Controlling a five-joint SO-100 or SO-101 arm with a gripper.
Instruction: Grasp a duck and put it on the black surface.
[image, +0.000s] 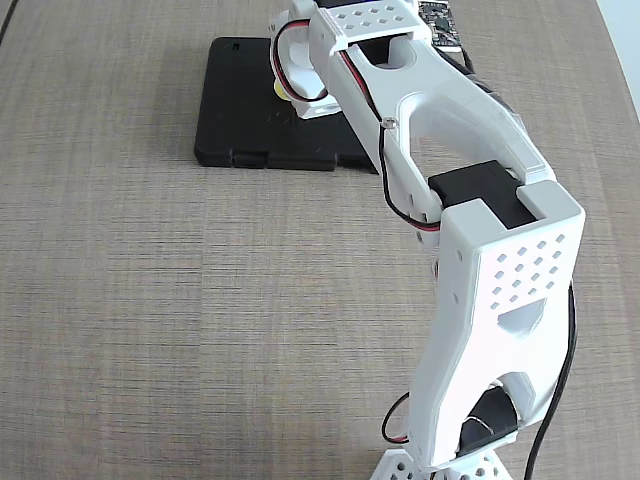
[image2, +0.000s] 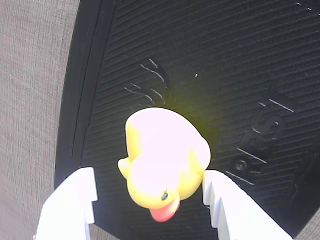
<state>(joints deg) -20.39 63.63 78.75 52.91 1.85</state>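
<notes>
The yellow duck with a red-orange beak sits on the black surface, between my gripper's white fingers. The jaws stand apart: a dark gap shows between the left finger and the duck, while the right finger is at or very near the duck's side. In the fixed view my gripper hangs low over the middle of the black surface, and only a sliver of the duck shows under it. The arm hides the slab's right end.
The brown woven tabletop surrounds the slab. The arm's base stands at the bottom right of the fixed view. A small circuit board is mounted on the arm, at the top.
</notes>
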